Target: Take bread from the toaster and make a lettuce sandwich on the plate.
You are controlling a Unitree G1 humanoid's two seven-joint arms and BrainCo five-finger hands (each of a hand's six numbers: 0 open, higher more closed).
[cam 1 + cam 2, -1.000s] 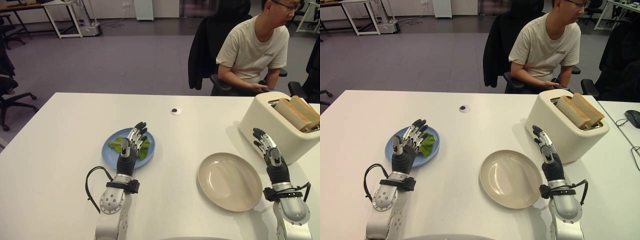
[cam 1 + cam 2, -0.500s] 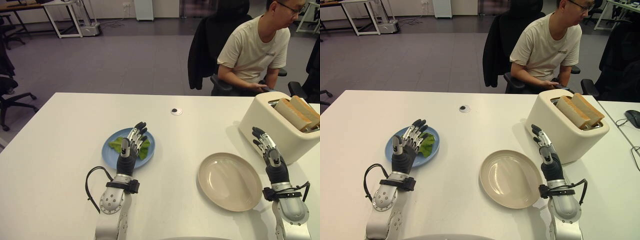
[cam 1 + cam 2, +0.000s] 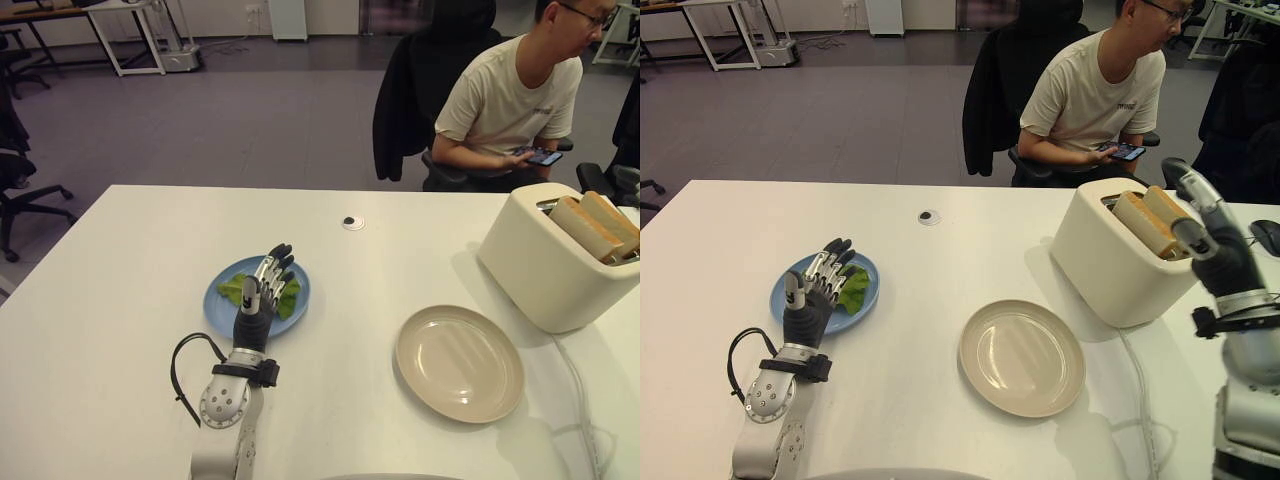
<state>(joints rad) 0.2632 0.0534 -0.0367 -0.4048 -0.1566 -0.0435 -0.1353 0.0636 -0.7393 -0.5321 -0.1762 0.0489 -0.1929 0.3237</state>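
Note:
A white toaster (image 3: 545,270) stands at the table's right with two bread slices (image 3: 590,225) sticking out of its slots. My right hand (image 3: 1212,236) is raised just right of the toaster, level with the bread; its fingers are extended and hold nothing. A beige plate (image 3: 459,362) lies bare in front of the toaster. My left hand (image 3: 262,290) hovers open above the table, fingers over a blue plate (image 3: 225,305) that carries green lettuce (image 3: 233,289).
A small round black-and-white disc (image 3: 352,222) lies at mid-table near the far edge. A thin white cable (image 3: 575,400) trails over the table from the toaster toward the front right. A dark mouse (image 3: 1268,236) sits at the far right.
My right hand has risen from above the table beside the beige plate and swung up and right, to the toaster's right side near the bread. The left hand has kept still.

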